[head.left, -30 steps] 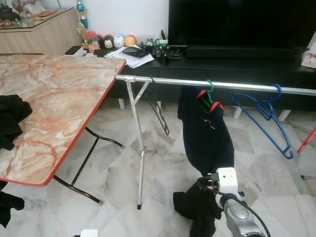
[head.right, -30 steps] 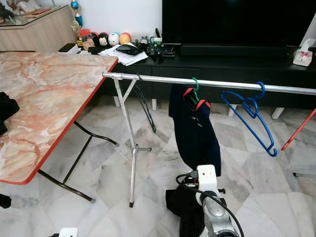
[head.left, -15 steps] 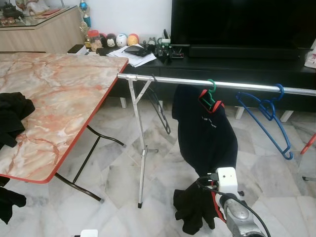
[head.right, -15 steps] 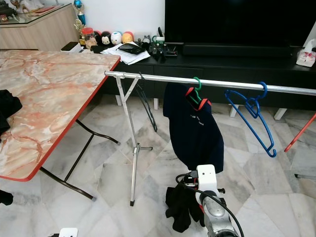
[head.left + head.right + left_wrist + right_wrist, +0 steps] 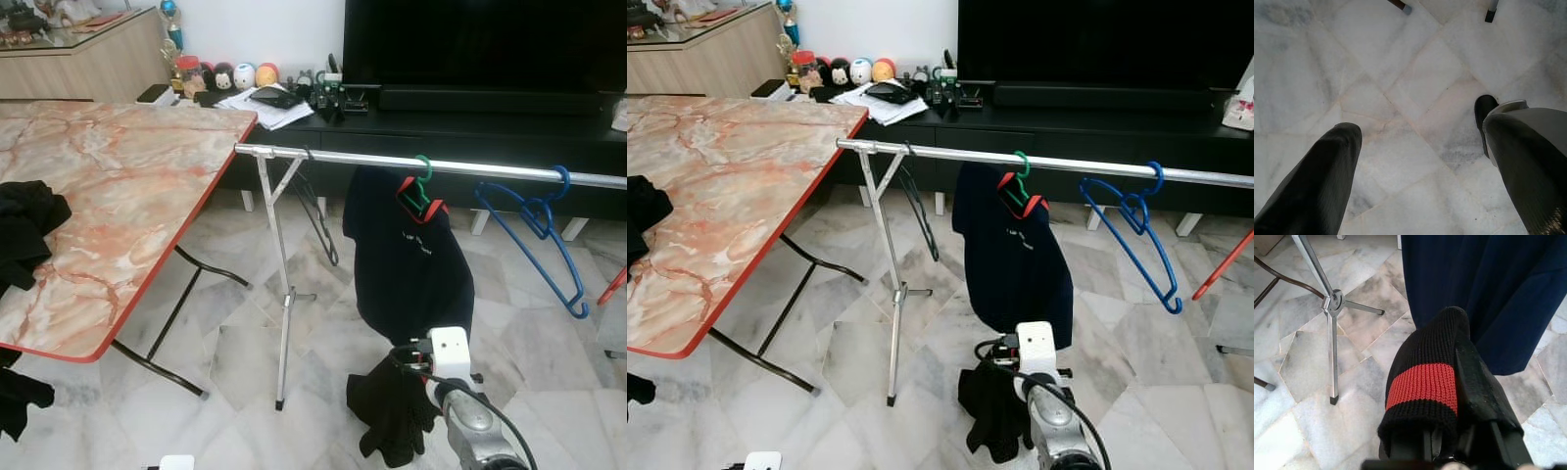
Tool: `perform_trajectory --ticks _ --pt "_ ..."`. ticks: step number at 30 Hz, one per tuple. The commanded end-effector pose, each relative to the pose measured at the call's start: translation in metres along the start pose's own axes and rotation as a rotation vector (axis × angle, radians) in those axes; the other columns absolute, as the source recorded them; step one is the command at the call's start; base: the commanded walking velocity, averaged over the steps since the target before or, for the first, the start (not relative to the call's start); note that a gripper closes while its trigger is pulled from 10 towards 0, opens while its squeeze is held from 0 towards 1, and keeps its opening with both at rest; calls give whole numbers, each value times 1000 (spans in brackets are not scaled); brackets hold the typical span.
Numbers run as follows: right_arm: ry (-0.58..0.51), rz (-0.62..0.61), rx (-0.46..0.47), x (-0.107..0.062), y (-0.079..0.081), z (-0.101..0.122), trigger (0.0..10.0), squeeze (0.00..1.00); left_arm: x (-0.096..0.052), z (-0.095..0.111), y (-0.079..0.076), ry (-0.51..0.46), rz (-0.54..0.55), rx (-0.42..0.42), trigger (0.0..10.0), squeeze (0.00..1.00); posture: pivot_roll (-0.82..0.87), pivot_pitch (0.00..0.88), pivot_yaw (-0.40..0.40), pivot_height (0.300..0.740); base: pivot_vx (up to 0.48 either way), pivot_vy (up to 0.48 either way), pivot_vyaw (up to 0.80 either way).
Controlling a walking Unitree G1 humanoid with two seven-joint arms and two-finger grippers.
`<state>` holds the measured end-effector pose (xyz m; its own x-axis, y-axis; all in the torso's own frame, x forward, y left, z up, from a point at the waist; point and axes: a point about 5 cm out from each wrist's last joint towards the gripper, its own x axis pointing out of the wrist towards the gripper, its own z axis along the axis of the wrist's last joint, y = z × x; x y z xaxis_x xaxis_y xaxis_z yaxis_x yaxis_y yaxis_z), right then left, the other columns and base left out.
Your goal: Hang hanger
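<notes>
Right gripper (image 5: 1449,382): your low, forward-reaching arm's fingers clamp a black knit garment (image 5: 392,416).
Garment: hangs limp, long axis vertical, below the rail (image 5: 392,162).
Left gripper (image 5: 1415,161): spread wide over floor.

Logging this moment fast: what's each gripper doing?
Left gripper: open, empty, over the floor.
Right gripper: shut on black knit garment.
</notes>
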<state>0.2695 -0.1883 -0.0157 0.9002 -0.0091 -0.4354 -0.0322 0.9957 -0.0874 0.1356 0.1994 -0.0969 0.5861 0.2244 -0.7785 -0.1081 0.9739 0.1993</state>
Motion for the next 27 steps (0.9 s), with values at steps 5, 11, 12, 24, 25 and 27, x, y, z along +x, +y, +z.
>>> perform_trajectory --ticks 5,11,12,24,25,27 --pt "-33 2 8 3 1 8 10000 0 0 -3 4 13 12 1 10000 0 -139 0 70 740 0 0 0" --pt "-37 5 8 4 2 10 10000 0 0 -2 4 12 13 1 10000 0 -139 0 71 740 0 0 0" --pt "-39 6 9 4 2 10 10000 0 0 -2 4 12 13 1 10000 0 -138 0 70 740 0 0 0" --pt "-43 11 10 5 3 12 10000 0 0 -2 4 12 12 1 10000 0 -141 0 72 740 0 0 0" --pt "-44 10 10 5 3 12 10000 0 0 -2 4 12 12 1 10000 0 -141 0 72 740 0 0 0" --pt "-45 9 10 5 3 13 10000 0 0 -2 4 11 12 1 10000 0 -141 0 72 740 0 0 0"
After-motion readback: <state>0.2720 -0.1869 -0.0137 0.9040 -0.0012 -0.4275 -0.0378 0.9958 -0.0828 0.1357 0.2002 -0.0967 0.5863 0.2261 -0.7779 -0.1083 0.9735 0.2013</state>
